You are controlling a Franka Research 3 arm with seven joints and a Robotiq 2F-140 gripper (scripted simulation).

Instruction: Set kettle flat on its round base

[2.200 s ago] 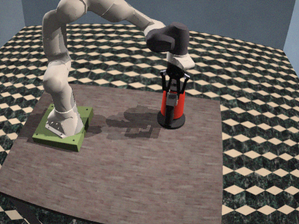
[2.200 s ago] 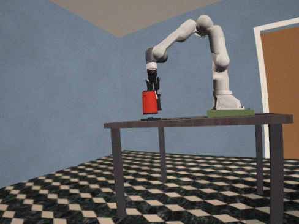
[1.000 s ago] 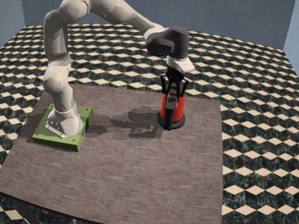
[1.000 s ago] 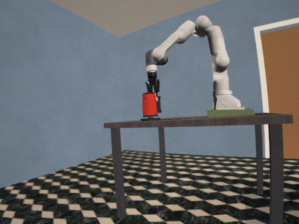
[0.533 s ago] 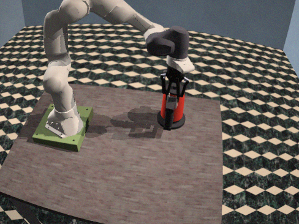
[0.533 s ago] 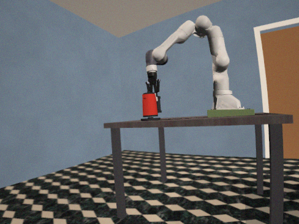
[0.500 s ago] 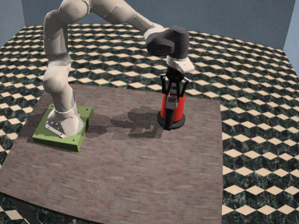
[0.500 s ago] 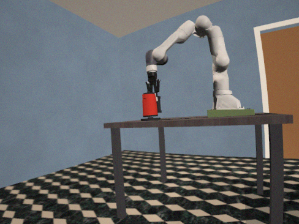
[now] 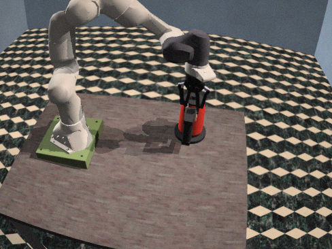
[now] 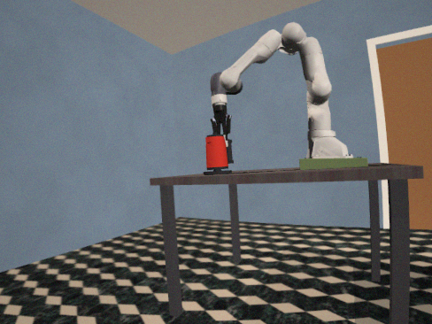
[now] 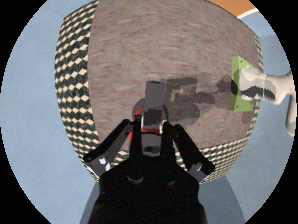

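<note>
The red kettle (image 9: pixel 200 119) (image 10: pixel 216 152) stands upright on its dark round base (image 9: pixel 201 137) (image 10: pixel 217 172) at the back right of the table (image 9: pixel 136 190) (image 10: pixel 288 176). In the top and exterior views its bottom meets the disk. The stud is hidden under it. My gripper (image 9: pixel 194 102) (image 10: pixel 221 128) (image 11: pixel 152 112) comes straight down from above and is shut on the kettle's handle (image 9: pixel 190 117) (image 10: pixel 229 152) (image 11: pixel 152 115), on the side facing the front of the table. In the wrist view my own fingers hide most of the kettle.
The arm's green mount plate (image 9: pixel 68 154) (image 10: pixel 332 163) (image 11: pixel 238 83) sits at the left of the table. The table's right edge is a short way from the kettle. A checkered floor lies all around, and an orange door (image 10: pixel 405 133) is in the wall.
</note>
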